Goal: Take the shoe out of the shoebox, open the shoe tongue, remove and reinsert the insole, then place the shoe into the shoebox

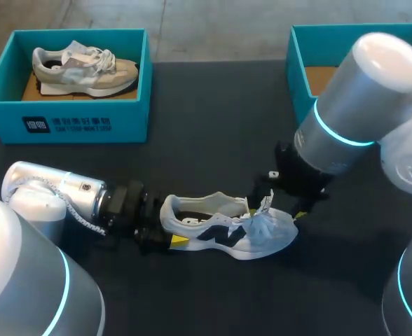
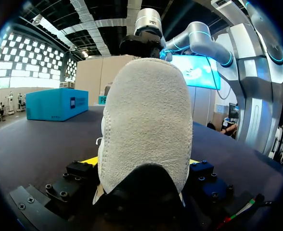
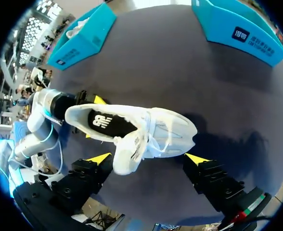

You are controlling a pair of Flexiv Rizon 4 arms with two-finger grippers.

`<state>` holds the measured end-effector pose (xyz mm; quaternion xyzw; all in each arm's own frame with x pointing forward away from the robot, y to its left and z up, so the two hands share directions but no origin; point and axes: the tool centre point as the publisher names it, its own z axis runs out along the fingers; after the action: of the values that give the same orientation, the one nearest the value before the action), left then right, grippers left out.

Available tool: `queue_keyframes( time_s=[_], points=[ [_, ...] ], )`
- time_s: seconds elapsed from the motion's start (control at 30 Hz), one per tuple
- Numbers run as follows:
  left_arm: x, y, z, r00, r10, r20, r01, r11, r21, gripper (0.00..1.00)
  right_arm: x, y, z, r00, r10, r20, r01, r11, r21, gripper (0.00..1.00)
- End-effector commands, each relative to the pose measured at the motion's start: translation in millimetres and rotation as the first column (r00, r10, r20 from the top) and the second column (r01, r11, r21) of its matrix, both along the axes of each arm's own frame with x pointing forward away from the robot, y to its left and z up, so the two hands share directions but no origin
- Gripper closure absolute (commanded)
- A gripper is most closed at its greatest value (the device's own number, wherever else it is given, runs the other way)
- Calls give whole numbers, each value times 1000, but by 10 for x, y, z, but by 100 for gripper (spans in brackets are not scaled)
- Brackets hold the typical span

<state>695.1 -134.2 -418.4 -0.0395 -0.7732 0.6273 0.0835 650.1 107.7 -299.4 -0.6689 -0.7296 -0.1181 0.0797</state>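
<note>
1. Left gripper [image 1: 165, 227]: nearest the robot and low over the table. Its fingers pinch the heel of the white fabric sneaker with a dark side logo [image 1: 227, 234] from both sides. The pale suede back of the heel fills the left wrist view.
2. The sneaker is outside both boxes. It sits sole down on the black matte table [image 1: 213, 140], at the near middle, heel toward the left arm and toe toward the right arm.
3. Dark insole [image 3: 105, 122]: visible through the sneaker's opening, lying inside the shoe.
4. White tongue [image 3: 129, 156]: lifted up out of the opening, with loose laces bunched beside it.
5. Right gripper [image 3: 147, 159]: above the sneaker's forefoot, fingers spread wide. One yellow tip stands by the shoe's opening and the other by its toe, and the raised tongue lies between them.
6. Far left: open teal cardboard shoebox [image 1: 80, 122], holding a beige-and-white sneaker [image 1: 83, 70].
7. Far right: second teal shoebox [image 1: 298, 73], open, with its brown inner floor showing. The right arm partly hides it.
</note>
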Motion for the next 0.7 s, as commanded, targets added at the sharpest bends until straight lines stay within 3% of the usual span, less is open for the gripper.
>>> queue_keyframes(
  time_s=[0.03,0.27,0.43,0.47,0.5,0.63,0.67,0.7],
  points=[
    [3,14,-12,1000,-1,-1,1,1000,0,100,61,160,253,999,44,-17,-45,994,-101,0],
    [3,14,-12,1000,-1,-1,1,1000,0,100,154,517,500,978,196,-72,-208,953,-221,0],
    [3,14,-12,1000,-1,-1,1,1000,0,100,196,786,638,935,332,-126,-355,879,-317,0],
    [3,14,-12,1000,-1,-1,1,1000,0,100,200,827,656,925,354,-140,-381,863,-331,31],
    [3,14,-12,1000,-1,-1,1,1000,0,100,202,863,670,914,375,-157,-406,846,-346,45],
    [3,14,-12,1000,-1,-1,1,1000,0,100,179,951,701,882,426,-200,-470,796,-380,91],
    [3,14,-12,1000,-1,-1,1,1000,0,100,167,963,705,875,438,-206,-484,785,-387,100],
    [3,14,-12,1000,-1,-1,1,1000,0,100,156,973,707,871,445,-210,-491,777,-394,100]
  ],
)
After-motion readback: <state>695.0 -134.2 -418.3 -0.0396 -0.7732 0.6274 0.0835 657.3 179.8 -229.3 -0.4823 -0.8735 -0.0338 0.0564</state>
